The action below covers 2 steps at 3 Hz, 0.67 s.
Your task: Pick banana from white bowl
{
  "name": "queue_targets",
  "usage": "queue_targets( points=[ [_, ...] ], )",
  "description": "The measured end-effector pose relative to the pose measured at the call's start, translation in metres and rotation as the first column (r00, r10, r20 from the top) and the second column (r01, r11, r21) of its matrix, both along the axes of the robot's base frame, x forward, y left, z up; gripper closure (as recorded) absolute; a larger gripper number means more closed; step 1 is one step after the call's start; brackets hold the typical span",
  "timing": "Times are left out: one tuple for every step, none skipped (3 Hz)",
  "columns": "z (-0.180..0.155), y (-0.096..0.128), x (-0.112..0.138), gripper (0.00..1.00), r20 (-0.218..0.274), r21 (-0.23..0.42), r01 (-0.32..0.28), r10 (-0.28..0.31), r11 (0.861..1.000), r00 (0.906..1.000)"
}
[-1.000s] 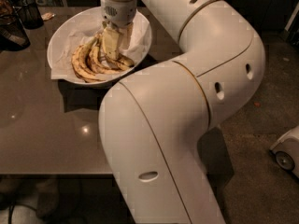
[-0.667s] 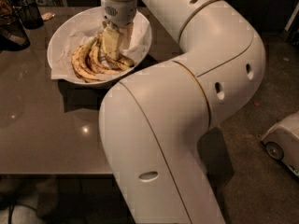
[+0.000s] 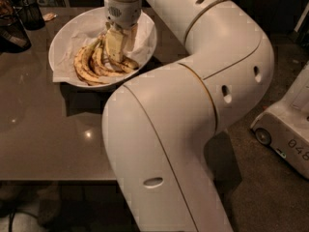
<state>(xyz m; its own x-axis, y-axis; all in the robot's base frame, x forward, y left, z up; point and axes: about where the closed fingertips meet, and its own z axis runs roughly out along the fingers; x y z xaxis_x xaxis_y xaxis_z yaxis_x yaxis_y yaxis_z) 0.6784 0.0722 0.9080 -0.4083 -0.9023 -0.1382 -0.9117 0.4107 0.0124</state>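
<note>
Where the pincer (image 3: 118,47) hangs in the white bowl (image 3: 72,25), the banana (image 3: 91,64) lies beneath it — grip indiscernible.

Glossy brown table (image 3: 43,129) on a dark, dimly lit floor (image 3: 260,192).

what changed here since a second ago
The white wheeled machine on the floor at the picture's right has come further into view, leftward. The gripper stays down on the banana in the white bowl; nothing there has visibly moved.
</note>
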Motion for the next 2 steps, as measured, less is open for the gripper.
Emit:
queue_targets(
  points=[
    [-0.006, 0.0, 0.0, 0.49, 0.0, 0.0, 0.0, 0.0, 1.0, 1.0],
    [-0.006, 0.0, 0.0, 0.45, 0.0, 0.0, 0.0, 0.0, 1.0, 1.0]
  ],
)
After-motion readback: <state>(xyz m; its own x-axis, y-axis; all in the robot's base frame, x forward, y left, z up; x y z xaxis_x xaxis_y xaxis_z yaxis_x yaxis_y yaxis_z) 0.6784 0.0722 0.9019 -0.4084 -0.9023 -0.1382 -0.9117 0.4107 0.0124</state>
